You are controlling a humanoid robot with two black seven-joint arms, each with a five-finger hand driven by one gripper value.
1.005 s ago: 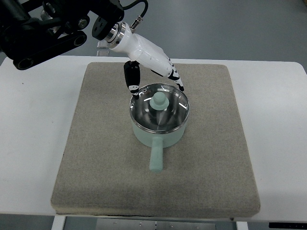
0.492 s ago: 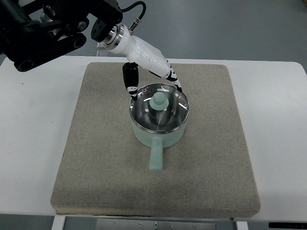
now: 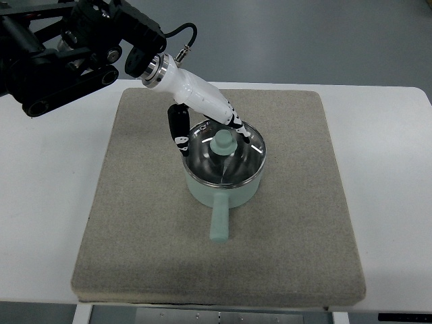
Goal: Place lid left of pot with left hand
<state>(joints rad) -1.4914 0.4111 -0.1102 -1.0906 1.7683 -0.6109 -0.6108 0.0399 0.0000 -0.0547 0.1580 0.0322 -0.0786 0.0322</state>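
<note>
Over lid (image 3: pixel 225 154), left hand (image 3: pixel 206 108) fingers (image 3: pixel 179 128) spread.

My left arm (image 3: pixel 67 47) comes in from the upper left corner, its black links and joints stacked along the ten o'clock side and a black cable looping over the wrist. A silver wrist ring (image 3: pixel 156 69) joins the arm to my white left hand (image 3: pixel 202 111), which slants down toward four o'clock. The thumb (image 3: pixel 179 128), black with white markings, hangs almost straight down toward six o'clock, set apart from the rest. My other fingers (image 3: pixel 237 125), tipped in black and white, stretch on toward four o'clock, spread loosely and closed on nothing. My right arm does not show.
</note>
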